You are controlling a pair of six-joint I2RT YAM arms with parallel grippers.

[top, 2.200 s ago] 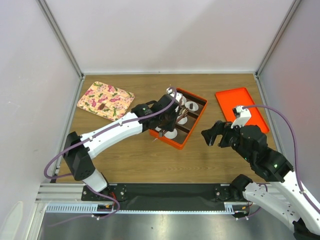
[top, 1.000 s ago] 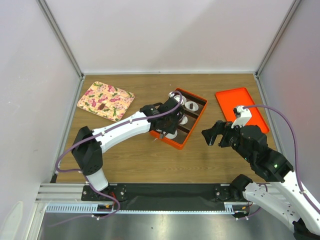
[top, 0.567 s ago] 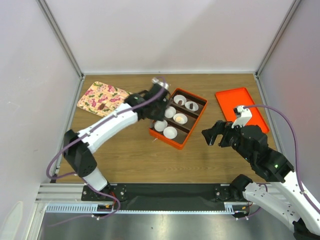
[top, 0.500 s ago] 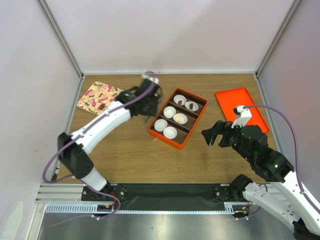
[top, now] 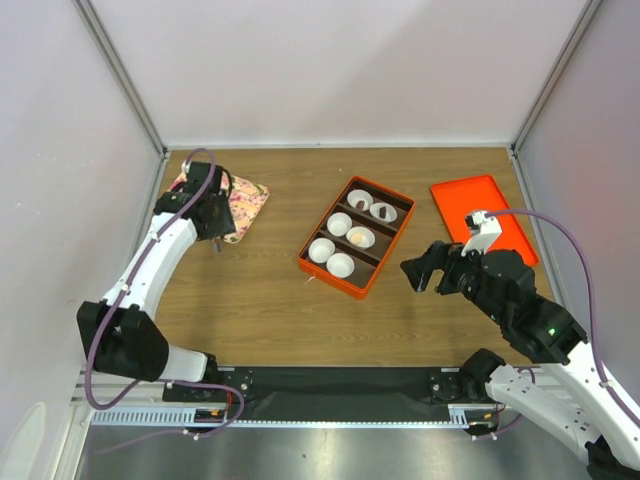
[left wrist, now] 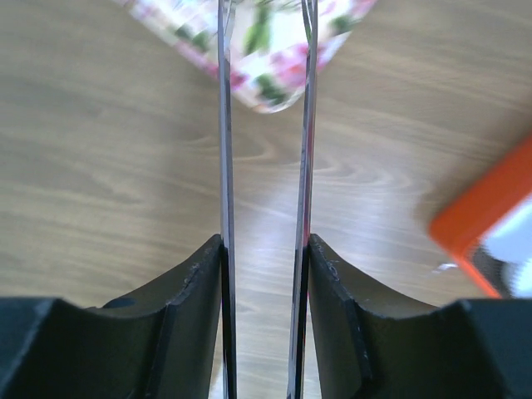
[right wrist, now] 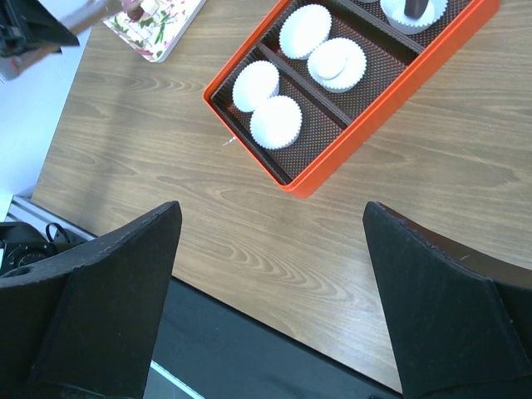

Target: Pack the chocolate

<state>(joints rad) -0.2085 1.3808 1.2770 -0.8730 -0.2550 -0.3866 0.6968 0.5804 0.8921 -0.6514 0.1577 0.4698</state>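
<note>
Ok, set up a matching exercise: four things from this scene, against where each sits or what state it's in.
Things:
1 floral tray
2 divided orange box
3 flat orange tray
4 right claw

Descriptions:
A holds white paper cups
B far left of the table
C open, gripping nothing
D lies flat at the table's far right

Pairs: 1-B, 2-A, 3-D, 4-C

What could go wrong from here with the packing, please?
1. The left tool, its thin blades slightly apart, hangs over a corner of the floral tray; descending, it might catch the rim and shove the tray.
2. The white paper cups look light in the orange box; a careless drop could tip one.
3. The right tool, open beside the box, might block the left tool's way back if it moved over the box.
</note>
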